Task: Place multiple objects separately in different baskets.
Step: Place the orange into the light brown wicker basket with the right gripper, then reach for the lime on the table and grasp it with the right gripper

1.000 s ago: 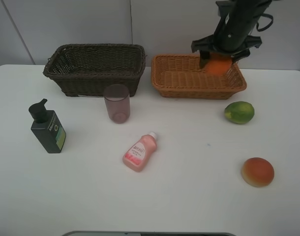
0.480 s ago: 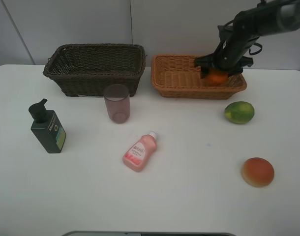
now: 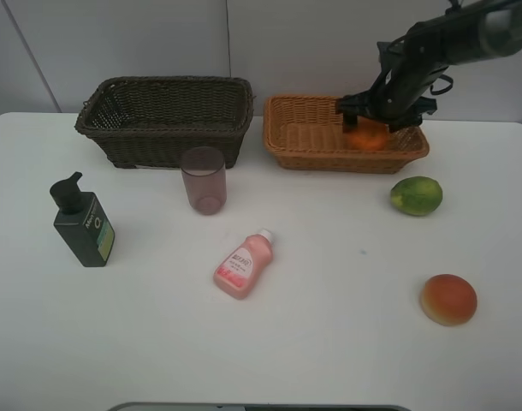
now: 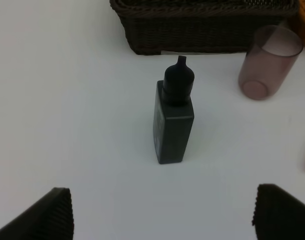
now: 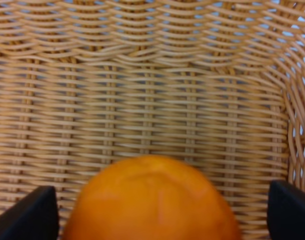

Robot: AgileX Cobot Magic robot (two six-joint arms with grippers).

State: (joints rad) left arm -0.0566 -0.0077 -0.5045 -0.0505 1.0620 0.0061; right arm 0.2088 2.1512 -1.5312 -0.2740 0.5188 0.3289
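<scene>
The orange (image 3: 366, 137) lies in the light tan basket (image 3: 305, 134) at its right end. My right gripper (image 3: 370, 122) hangs over it, open, and in the right wrist view the fingers (image 5: 23, 212) stand clear on either side of the orange (image 5: 152, 200). The dark brown basket (image 3: 163, 84) holds nothing I can see. In the left wrist view my left gripper (image 4: 162, 215) is open above the table, a short way from the dark green pump bottle (image 4: 173, 117). It does not show in the exterior view.
On the white table stand the pump bottle (image 3: 83, 224) at the left and the mauve cup (image 3: 203, 179) before the dark basket. The pink bottle (image 3: 242, 265) lies in the middle. A green citrus fruit (image 3: 416, 195) and a red-yellow fruit (image 3: 448, 299) sit at the right.
My right gripper came down into the tan basket with the orange, then opened and let it go. The left gripper has not moved.
</scene>
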